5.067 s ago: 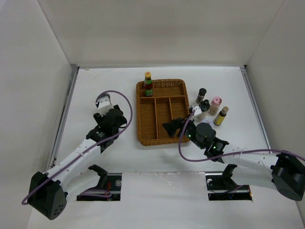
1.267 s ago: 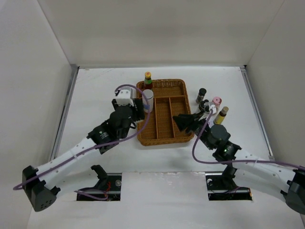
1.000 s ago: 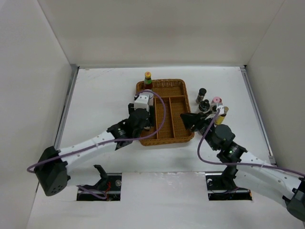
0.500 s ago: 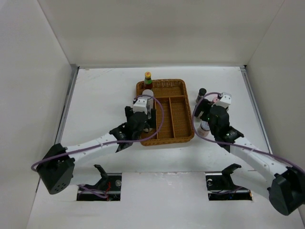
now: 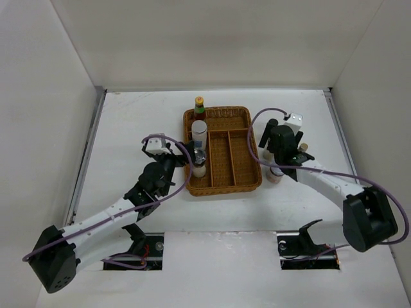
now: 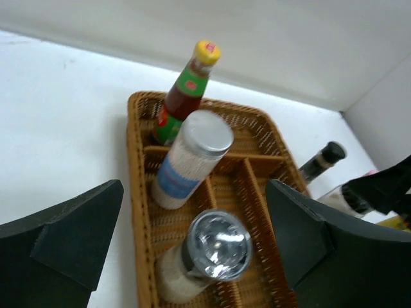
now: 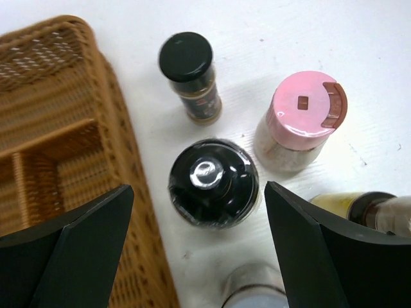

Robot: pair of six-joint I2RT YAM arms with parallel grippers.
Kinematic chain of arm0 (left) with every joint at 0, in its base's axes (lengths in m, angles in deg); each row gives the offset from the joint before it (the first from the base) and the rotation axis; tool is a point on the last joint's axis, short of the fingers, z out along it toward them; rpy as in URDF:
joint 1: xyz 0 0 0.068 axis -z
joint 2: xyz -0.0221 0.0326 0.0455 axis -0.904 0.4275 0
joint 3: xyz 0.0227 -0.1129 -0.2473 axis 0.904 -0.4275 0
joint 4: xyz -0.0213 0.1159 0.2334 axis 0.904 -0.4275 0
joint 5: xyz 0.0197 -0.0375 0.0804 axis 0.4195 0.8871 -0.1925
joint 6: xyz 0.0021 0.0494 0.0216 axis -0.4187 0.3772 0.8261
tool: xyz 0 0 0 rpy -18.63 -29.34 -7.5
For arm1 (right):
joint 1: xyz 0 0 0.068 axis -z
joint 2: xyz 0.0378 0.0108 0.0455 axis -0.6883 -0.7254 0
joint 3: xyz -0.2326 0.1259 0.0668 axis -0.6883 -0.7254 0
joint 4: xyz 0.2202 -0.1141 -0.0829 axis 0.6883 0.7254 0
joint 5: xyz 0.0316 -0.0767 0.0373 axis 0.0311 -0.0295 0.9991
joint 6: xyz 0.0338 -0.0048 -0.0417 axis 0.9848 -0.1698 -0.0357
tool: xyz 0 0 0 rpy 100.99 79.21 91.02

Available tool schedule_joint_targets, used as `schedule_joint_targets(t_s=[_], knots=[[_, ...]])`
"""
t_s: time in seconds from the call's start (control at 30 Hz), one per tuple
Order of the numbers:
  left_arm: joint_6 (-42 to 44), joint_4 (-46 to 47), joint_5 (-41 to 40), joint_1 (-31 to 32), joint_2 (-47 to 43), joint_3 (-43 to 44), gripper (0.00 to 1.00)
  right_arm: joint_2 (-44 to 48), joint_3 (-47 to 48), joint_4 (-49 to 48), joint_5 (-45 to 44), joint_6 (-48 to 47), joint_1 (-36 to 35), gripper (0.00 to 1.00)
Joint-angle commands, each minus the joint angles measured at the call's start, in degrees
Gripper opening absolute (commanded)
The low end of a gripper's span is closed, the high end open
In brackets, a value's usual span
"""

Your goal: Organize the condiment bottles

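A brown wicker tray (image 5: pixel 239 154) holds three condiment bottles in its left part. They are a red sauce bottle (image 6: pixel 185 93) with a yellow cap, a white cylinder (image 6: pixel 187 162) with a silver top, and a silver-capped shaker (image 6: pixel 215 247). My left gripper (image 6: pixel 194 212) stands open, just short of the shaker and touching nothing. My right gripper (image 7: pixel 199 192) is open above a wide black-capped bottle (image 7: pixel 214 183) on the table, its fingers apart from it. Near it stand a small black-capped jar (image 7: pixel 186 59), a pink-capped shaker (image 7: pixel 302 109) and a yellowish bottle (image 7: pixel 369 210).
Another pale bottle (image 5: pixel 276 174) stands on the table by the tray's right front corner. The tray's middle and right compartments (image 5: pixel 243 144) hold nothing. White walls close off the table at the back and both sides.
Both grippers have opened wide. The left one has drawn back leftward from the tray, uncovering the silver-capped shaker. The right one has moved toward the far bottles beside the tray.
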Motion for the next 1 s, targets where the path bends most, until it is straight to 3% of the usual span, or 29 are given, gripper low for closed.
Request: schedule_joint_targets(t_s=[0.0,0.1,0.3,0.37,0.53,0.67,0.97], knots=[[-1.0,8.4,-1.6,-1.0,0.2,-3.4,0.95,-3.4,3.8,-0.1,-2.1,-0.8,1.2,0.89],[-1.1,10.0,-2.8,-1.3,0.9,-4.9,0.95,-6.6,5.1,-1.0,-1.0,-0.4,2.3,0.84],[-1.1,10.5,-2.8,-1.9,2.0,-5.3,0.95,-8.9,6.3,-3.0,-1.1,-0.6,3.3,0.56],[-1.2,10.6,-2.9,-2.3,2.0,-5.4,0.95,-6.1,4.8,-5.5,-2.2,-1.0,3.2,0.52],[-1.9,11.9,-3.1,-3.0,2.4,-6.1,0.95,4.2,4.8,-9.4,-6.4,-6.6,-2.4,0.51],[-2.7,12.4,-3.9,-3.9,1.4,-7.1,0.95,7.4,7.7,-9.2,-5.4,-9.2,-8.6,0.5],[-5.8,12.4,-6.0,-7.6,-1.0,-9.7,0.95,-5.8,15.3,-14.6,7.1,-6.1,-19.3,0.5]])
